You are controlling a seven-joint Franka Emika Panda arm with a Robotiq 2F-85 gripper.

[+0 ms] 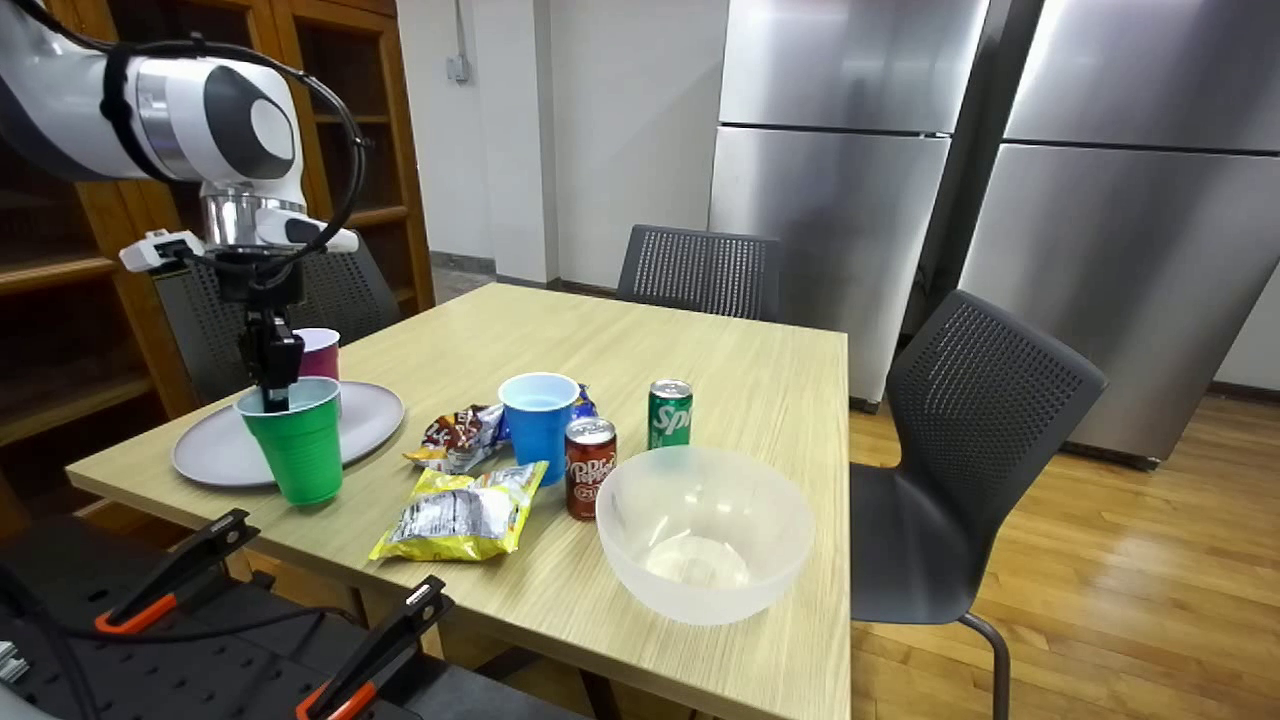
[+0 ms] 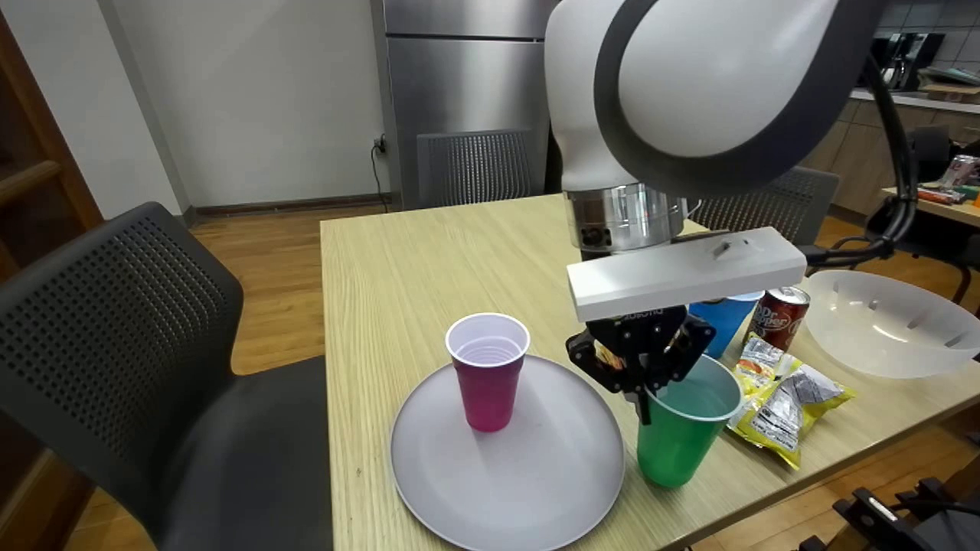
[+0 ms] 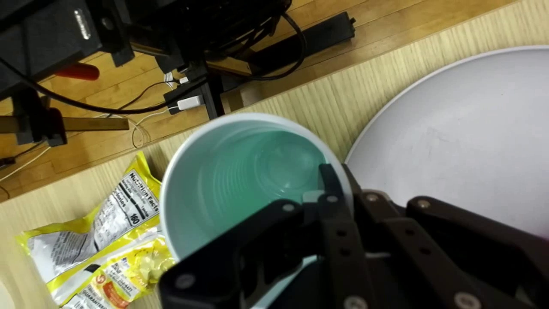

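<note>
My gripper (image 1: 272,398) is shut on the wall of a green cup (image 1: 297,455), with one finger inside the rim and one outside. The wrist view shows the fingertips (image 3: 337,169) pinching the rim, and the cup's pale inside (image 3: 214,180) looks empty. In both exterior views the cup (image 2: 675,451) leans a little, near the table's edge. I cannot tell if its base touches the table. Just beside it is a round grey plate (image 2: 513,490), also seen in the wrist view (image 3: 463,120). A magenta cup (image 2: 490,394) stands upright on the plate, partly hidden behind the gripper in an exterior view (image 1: 320,358).
A yellow snack bag (image 1: 460,515) lies near the green cup. A brown snack bag (image 1: 465,435), a blue cup (image 1: 535,430), a Dr Pepper can (image 1: 588,475), a Sprite can (image 1: 669,415) and a frosted bowl (image 1: 790,530) stand further along. Chairs (image 1: 700,270) surround the table.
</note>
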